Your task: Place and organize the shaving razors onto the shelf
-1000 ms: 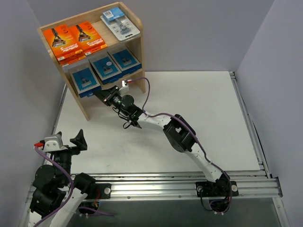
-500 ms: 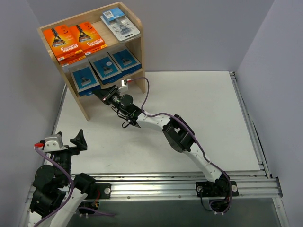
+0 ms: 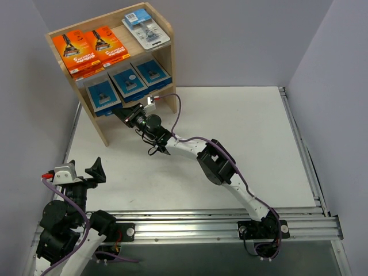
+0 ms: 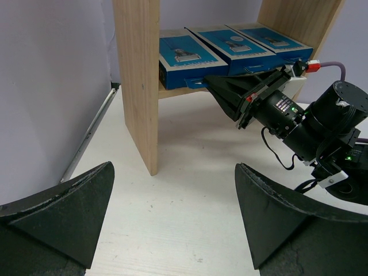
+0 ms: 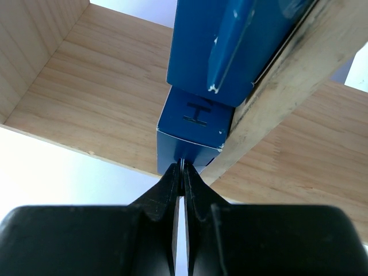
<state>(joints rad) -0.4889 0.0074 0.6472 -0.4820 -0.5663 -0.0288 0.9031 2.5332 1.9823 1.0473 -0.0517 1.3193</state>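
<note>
At the far left corner of the white worktop [image 3: 241, 121] stands the shelf [image 3: 93, 118], a light wooden unit of two tiers. On its top tier lie two orange razor boxes [image 3: 77, 49] [image 3: 109, 45] side by side, with the clear blister pack [image 3: 146, 29] to their right. On the lower tier lie three blue razor boxes [image 3: 102, 95] [image 3: 129, 81] [image 3: 152, 72] in a row, tilted and overlapping one another, their near ends reaching the tier's front edge. The right arm stretches from the near right across the worktop to that edge. The right pincer [image 5: 182, 172] has its fingers pressed together with nothing visible between them, and its tips touch the near end face of a blue box; in the left wrist view this appears to be the leftmost of the three. The left pincer [image 4: 173, 167] sits at the near left, well apart from the shelf, its fingers spread wide and holding nothing, with bare worktop between them.
</note>
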